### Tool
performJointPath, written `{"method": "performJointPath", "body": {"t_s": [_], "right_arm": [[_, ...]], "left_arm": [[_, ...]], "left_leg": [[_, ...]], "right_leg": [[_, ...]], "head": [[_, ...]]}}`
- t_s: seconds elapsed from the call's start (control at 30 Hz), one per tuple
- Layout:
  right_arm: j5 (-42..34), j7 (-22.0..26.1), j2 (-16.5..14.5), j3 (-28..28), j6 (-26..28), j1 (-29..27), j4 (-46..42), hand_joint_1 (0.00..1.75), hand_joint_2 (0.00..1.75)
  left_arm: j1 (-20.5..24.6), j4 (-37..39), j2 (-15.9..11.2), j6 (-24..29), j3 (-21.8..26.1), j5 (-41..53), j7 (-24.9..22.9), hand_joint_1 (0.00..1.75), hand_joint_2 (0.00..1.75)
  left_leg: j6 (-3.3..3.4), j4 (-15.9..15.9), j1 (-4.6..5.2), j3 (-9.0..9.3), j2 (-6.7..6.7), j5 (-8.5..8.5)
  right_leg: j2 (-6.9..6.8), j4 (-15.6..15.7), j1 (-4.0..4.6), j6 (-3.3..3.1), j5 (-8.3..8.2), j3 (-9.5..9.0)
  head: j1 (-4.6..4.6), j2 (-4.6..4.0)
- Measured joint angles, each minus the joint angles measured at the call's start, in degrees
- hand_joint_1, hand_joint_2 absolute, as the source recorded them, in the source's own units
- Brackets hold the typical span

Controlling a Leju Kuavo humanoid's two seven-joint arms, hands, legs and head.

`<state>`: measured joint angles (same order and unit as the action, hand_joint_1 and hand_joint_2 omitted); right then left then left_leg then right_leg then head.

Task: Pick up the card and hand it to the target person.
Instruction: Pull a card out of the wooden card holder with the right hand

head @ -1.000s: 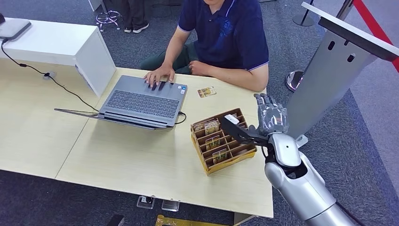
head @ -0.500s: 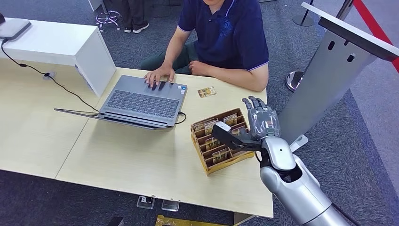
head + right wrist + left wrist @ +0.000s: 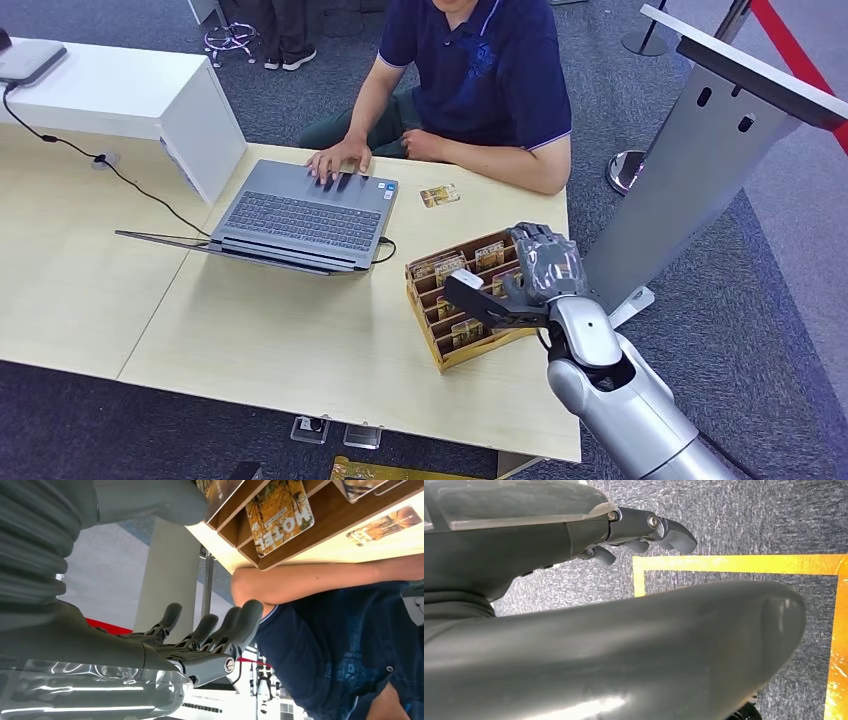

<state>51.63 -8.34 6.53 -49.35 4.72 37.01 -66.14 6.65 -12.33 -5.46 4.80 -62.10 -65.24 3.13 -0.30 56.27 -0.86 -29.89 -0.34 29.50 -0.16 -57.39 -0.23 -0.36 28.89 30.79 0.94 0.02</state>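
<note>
Pale wood table stands on grey carpet.

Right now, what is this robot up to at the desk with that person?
The robot's right hand hovers, fingers spread, over a wooden card rack that holds several cards in its slots; it holds nothing. One card lies loose on the table near the seated person, who has a hand on a laptop. The left hand hangs down over the carpet, holding nothing. No card has been picked up yet.
</note>
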Motion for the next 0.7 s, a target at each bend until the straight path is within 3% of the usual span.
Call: {"method": "performJointPath", "body": {"t_s": [0.2, 0.7], "right_arm": [[-0.1, 0.2, -0.1, 0.0, 0.7, 0.0, 1.4, 0.54, 1.75], [-0.5, 0.7, -0.7, -0.1, 1.2, -0.3, 4.2, 0.61, 1.75]], "left_arm": [[0.0, 0.0, 0.0, 0.0, 0.0, -0.1, 0.0, 0.0, 0.0], [0.0, 0.0, 0.0, 0.0, 0.0, -0.4, -0.1, 0.0, 0.0]], "left_leg": [[0.0, 0.0, 0.0, 0.0, 0.0, 0.0], [0.0, 0.0, 0.0, 0.0, 0.0, 0.0]], "right_leg": [[0.0, 0.0, 0.0, 0.0, 0.0, 0.0], [0.0, 0.0, 0.0, 0.0, 0.0, 0.0]], "head": [[-0.01, 0.01], [-0.01, 0.01]]}}
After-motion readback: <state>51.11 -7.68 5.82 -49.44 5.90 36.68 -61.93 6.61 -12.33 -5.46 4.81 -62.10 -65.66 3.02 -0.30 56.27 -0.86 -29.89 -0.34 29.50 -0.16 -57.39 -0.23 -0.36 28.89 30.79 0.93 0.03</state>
